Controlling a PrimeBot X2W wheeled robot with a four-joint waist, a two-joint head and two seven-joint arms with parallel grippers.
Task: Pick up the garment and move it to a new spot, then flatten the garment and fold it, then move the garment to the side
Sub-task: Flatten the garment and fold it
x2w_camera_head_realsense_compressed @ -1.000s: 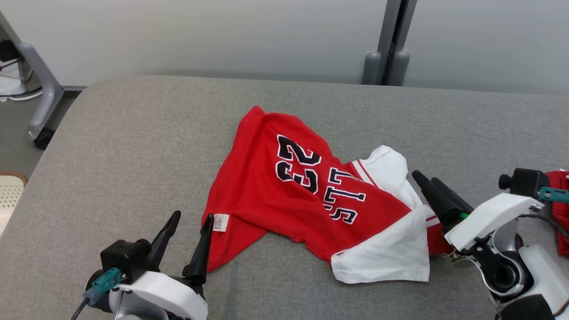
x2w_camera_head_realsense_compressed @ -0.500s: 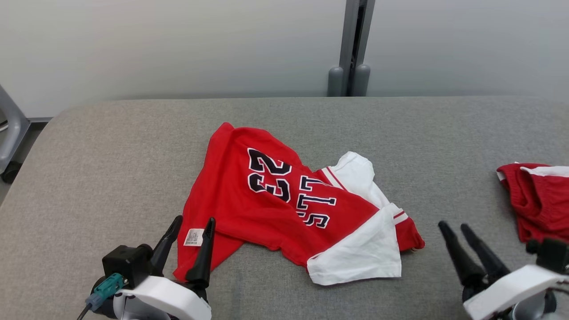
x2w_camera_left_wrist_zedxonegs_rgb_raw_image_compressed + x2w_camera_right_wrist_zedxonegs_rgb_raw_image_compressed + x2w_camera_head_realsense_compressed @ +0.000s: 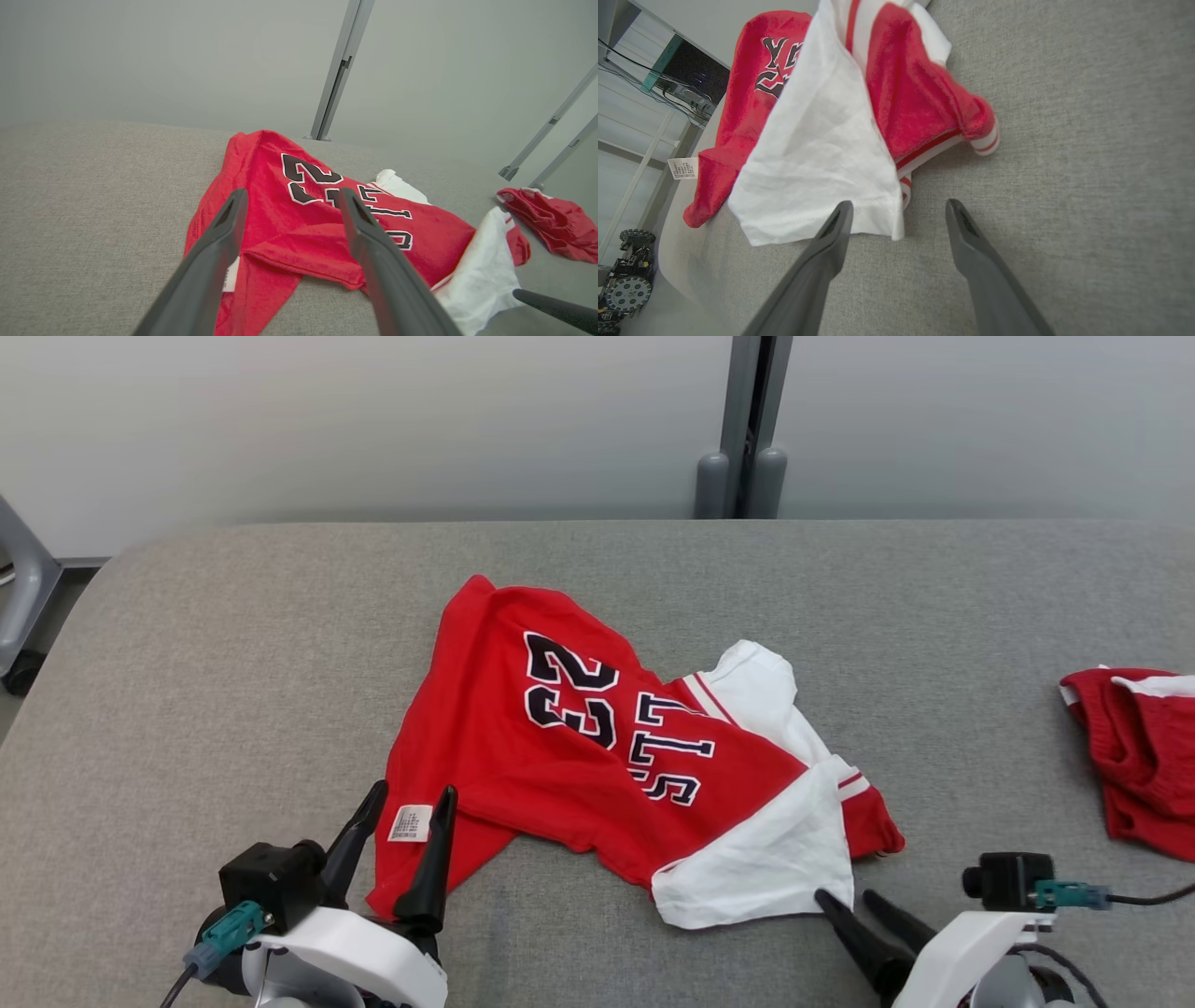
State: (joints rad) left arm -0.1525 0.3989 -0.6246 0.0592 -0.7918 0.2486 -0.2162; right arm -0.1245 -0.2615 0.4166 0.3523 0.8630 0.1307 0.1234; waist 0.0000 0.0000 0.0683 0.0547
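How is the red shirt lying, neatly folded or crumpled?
Crumpled, not folded: the red shirt lies askew with one white sleeve flopped over it and a crease near its hem.

A: Work surface (image 3: 233, 644)?
B: Grey woven fabric, rounded at far-left corner.
A: Behind?
B: Plain pale wall (image 3: 373, 420); grey vertical post (image 3: 747, 420) at centre; grey frame leg (image 3: 33, 602) far left.

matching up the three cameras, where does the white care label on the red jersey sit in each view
Head view: care label lower left, on the red jersey's near corner, seen between the left gripper's fingers.
Left wrist view: label low, left of centre, half behind a gripper finger.
Right wrist view: label at the left edge, mid-height.
Shared landmark: the white sleeve.
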